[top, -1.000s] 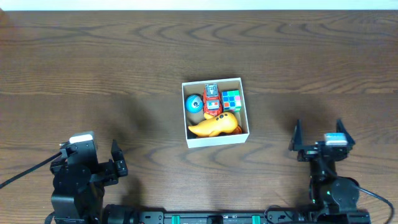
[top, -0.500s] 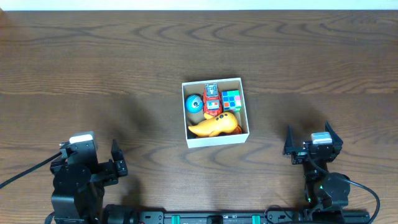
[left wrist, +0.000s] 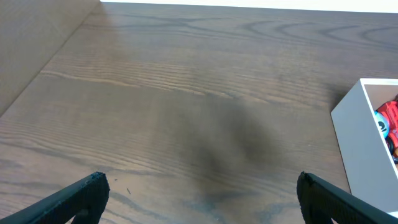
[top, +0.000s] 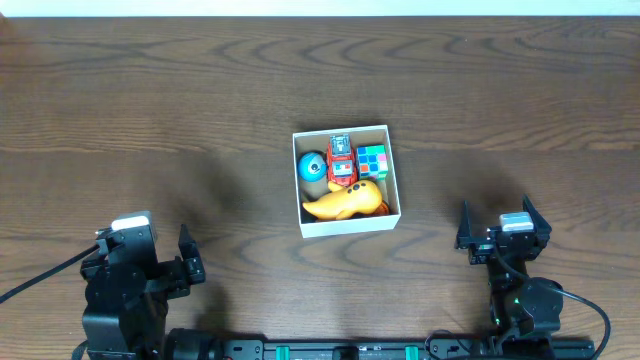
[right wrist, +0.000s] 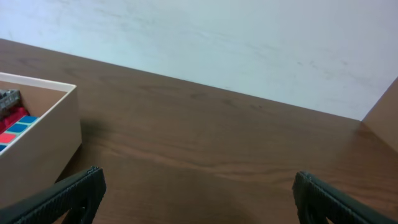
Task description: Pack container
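The container (top: pixel 347 227), a small white-walled box, sits at the table's middle. It holds a blue ball (top: pixel 312 166), a red toy car (top: pixel 342 159), a colour cube (top: pixel 373 160) and a yellow toy (top: pixel 346 202). My left gripper (top: pixel 187 256) is open and empty at the front left, far from the box. My right gripper (top: pixel 502 232) is open and empty at the front right. The container's wall shows at the right edge of the left wrist view (left wrist: pixel 360 149) and at the left edge of the right wrist view (right wrist: pixel 37 143).
The dark wooden table (top: pixel 150 120) stretches around the box. A pale wall (right wrist: pixel 217 37) lies beyond the table's far edge in the right wrist view.
My right gripper has drawn back toward the front edge and a little left during the first half second, then held still. The left arm and the box have not moved.
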`<act>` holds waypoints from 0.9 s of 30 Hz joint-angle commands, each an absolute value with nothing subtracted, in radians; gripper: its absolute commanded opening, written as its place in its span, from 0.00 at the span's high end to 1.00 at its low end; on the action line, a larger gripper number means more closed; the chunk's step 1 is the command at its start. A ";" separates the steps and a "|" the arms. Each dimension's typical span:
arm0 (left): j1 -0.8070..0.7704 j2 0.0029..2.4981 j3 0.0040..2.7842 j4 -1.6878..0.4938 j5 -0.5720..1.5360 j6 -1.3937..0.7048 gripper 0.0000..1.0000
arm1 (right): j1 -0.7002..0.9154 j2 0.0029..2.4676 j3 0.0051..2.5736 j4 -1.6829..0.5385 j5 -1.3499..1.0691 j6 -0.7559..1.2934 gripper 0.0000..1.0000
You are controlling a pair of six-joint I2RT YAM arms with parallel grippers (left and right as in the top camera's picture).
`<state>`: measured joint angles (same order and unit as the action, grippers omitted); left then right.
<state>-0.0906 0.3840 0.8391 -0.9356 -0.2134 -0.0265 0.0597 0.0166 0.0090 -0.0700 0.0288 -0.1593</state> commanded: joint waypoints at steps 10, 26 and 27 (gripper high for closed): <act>-0.086 0.375 0.830 -0.969 -0.217 -0.010 0.02 | 0.065 0.006 0.006 -0.072 0.019 -0.170 0.01; -0.008 0.038 0.430 -0.535 0.017 0.223 0.02 | 0.065 0.006 0.006 -0.072 0.019 -0.170 0.01; -0.002 0.038 0.402 -0.480 0.031 0.246 0.02 | 0.065 0.006 0.006 -0.072 0.019 -0.170 0.01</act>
